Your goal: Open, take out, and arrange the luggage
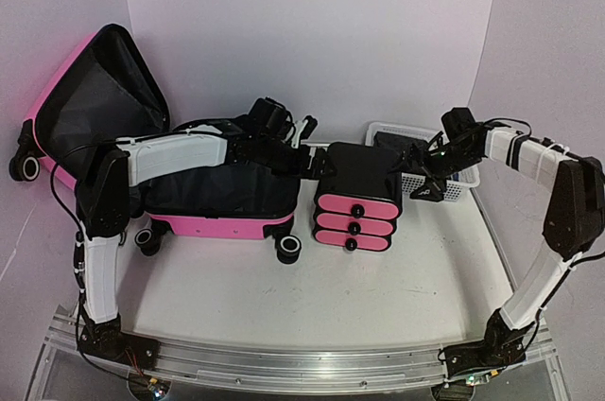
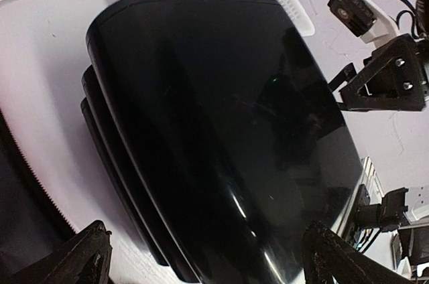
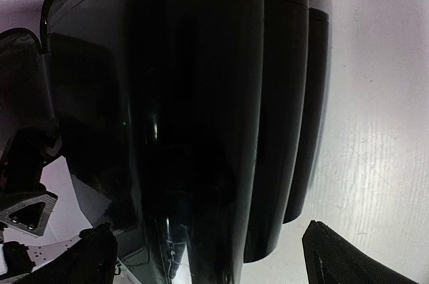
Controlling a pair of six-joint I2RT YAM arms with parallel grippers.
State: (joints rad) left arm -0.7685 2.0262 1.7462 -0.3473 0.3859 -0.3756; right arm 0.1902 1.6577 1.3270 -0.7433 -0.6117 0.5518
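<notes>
Closest to both wrist cameras, the black cabinet (image 2: 221, 130) stands on the worktop (image 1: 397, 297). I see left fingers (image 2: 74, 260) and right fingers (image 3: 348, 257) spread wide, flanking it. At left, the pink suitcase (image 1: 227, 224) lies open.

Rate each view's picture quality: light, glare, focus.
Top external: even soft light, sharp, faint shadow under the pink suitcase. Left wrist: glossy black cabinet fills the frame, glare streaks near its lower edge. Right wrist: the cabinet looks nearly black, little detail, beside a bright table.
</notes>
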